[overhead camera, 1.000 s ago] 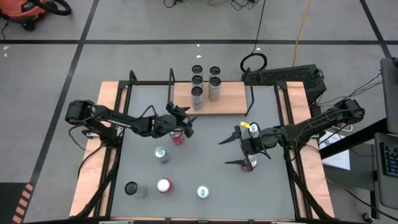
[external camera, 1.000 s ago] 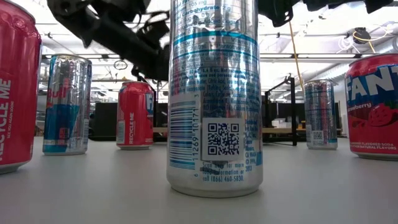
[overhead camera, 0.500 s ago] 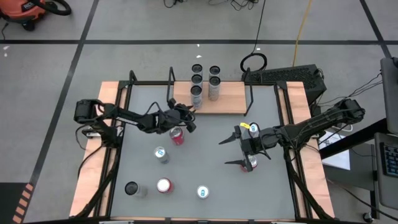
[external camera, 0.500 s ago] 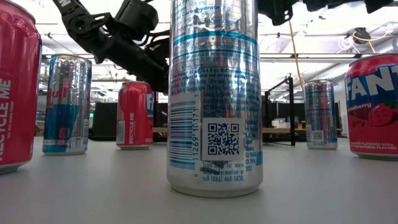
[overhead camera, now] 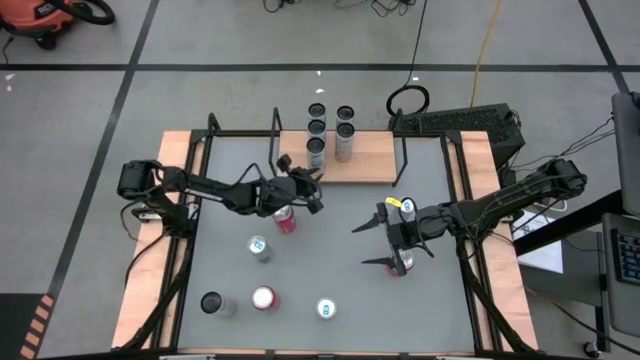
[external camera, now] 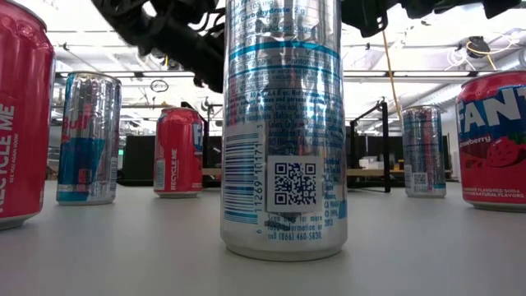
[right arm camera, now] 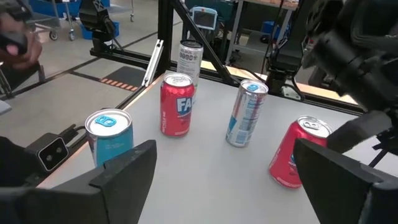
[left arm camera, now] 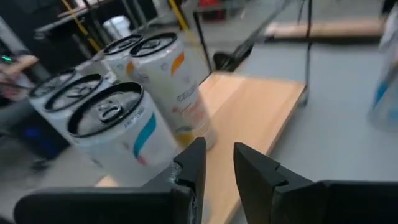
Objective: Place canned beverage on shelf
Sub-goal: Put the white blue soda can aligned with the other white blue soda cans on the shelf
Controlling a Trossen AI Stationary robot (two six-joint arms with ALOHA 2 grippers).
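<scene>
Since a second ago the left gripper point(overhead camera: 312, 190) has drawn its jaws nearly together, gripping nothing, and slid toward the small light-wood shelf with black rod frames point(overhead camera: 372, 157) at the counter's 12 o'clock edge, where five tall silver beverage cans point(overhead camera: 317, 153) stand. The right gripper point(overhead camera: 378, 243) hovers unchanged at 3 o'clock, jaws spread wide over a red can point(overhead camera: 402, 263). The grey counter point(overhead camera: 330, 245) carries more loose cans toward 6 and 7 o'clock; concrete floor with dark tape lines surrounds it.
</scene>
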